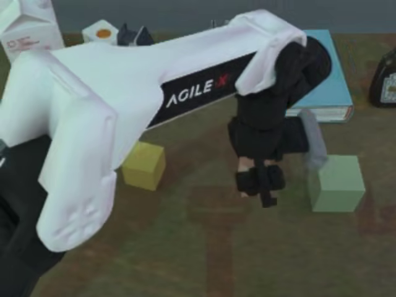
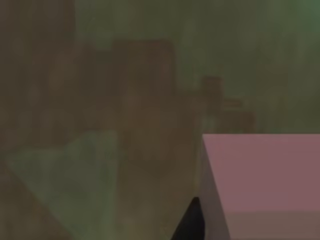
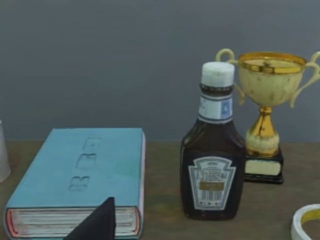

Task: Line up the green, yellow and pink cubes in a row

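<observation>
The left claw (image 1: 260,182) hangs low over the middle of the tabletop (image 1: 204,260), and the pink cube (image 2: 265,185) sits right against it in the left wrist view (whether it is clamped I cannot tell). The green cube (image 1: 336,183) lies at three o'clock from the claw, the yellow cube (image 1: 143,165) at nine o'clock. So the pink cube belongs between them; cubes have no long axis.
</observation>
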Controlling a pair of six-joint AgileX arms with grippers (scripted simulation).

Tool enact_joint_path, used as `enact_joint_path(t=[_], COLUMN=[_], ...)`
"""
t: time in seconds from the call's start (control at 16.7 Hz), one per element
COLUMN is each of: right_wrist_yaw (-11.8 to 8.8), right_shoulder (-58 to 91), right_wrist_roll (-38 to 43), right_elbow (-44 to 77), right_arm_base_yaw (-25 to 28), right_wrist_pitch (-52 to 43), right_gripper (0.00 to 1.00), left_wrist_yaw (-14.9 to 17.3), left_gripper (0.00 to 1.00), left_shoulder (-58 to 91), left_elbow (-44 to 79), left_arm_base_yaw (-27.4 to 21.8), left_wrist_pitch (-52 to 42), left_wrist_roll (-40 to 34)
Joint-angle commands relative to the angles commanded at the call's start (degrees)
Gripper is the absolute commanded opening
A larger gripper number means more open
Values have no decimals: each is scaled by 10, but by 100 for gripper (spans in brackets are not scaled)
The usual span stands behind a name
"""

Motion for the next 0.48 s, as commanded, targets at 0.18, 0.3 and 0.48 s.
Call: enact_joint_path(t=[0.18,0.3,0.48], right_wrist_yaw=[0,0,0], right_shoulder=[0,0,0], right_wrist_roll=[0,0,0], right_elbow=[0,0,0], right_arm_base_yaw=[0,0,0], right_wrist_pitch=[0,0,0], right_gripper=[100,100,100], left_wrist_yaw=[0,0,0], left_gripper=[0,0,0], left_shoulder=[2,2,1], left_elbow=[13,13,10], left_arm_base_yaw=[-40,-41,-40], left_wrist_pitch=[-7,-8,-5], left_wrist_roll=[-12,-13,-12])
